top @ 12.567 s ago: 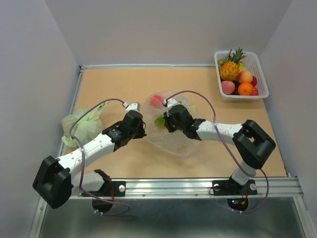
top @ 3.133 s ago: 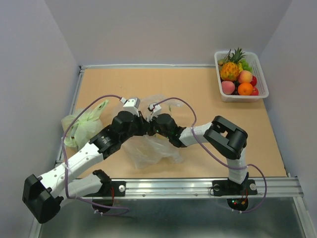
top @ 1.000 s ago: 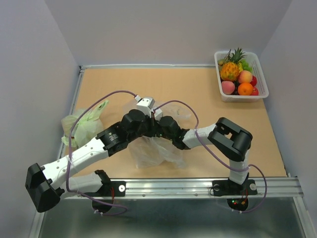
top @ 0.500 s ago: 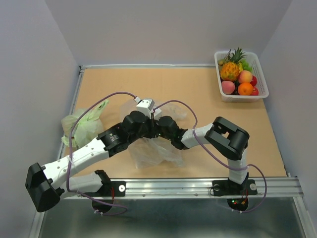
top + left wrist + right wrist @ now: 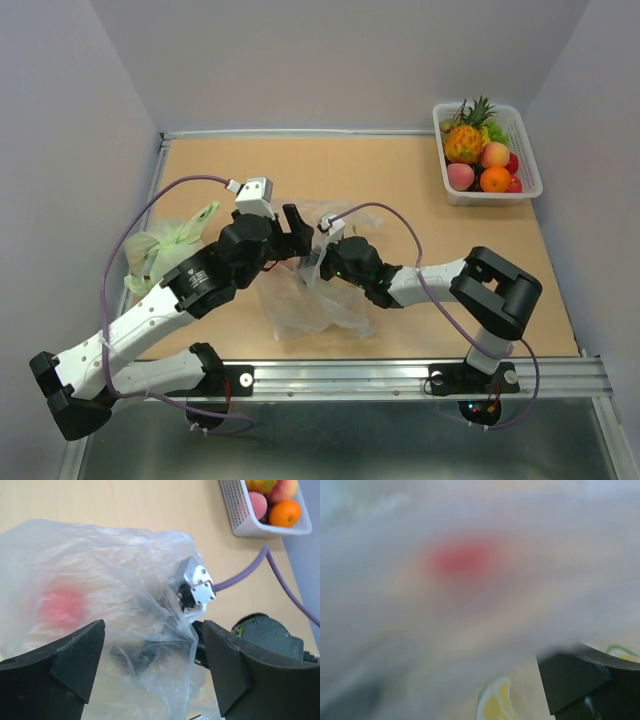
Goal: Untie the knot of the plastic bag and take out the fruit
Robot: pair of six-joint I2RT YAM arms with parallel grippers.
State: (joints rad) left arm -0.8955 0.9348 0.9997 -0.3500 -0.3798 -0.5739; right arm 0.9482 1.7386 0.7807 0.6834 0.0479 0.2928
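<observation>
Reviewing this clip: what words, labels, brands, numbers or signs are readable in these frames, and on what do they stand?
None can be read.
plastic bag: no print visible.
basket: no label visible.
camera block: only a red mark, no letters.
yellow-green shape: too blurred to tell whether it bears any mark.

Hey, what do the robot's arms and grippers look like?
The left arm and right arm have white links with chunky black joints. A purple cable loops along each to a white wrist camera. The fingers are black, blunt wedges.
</observation>
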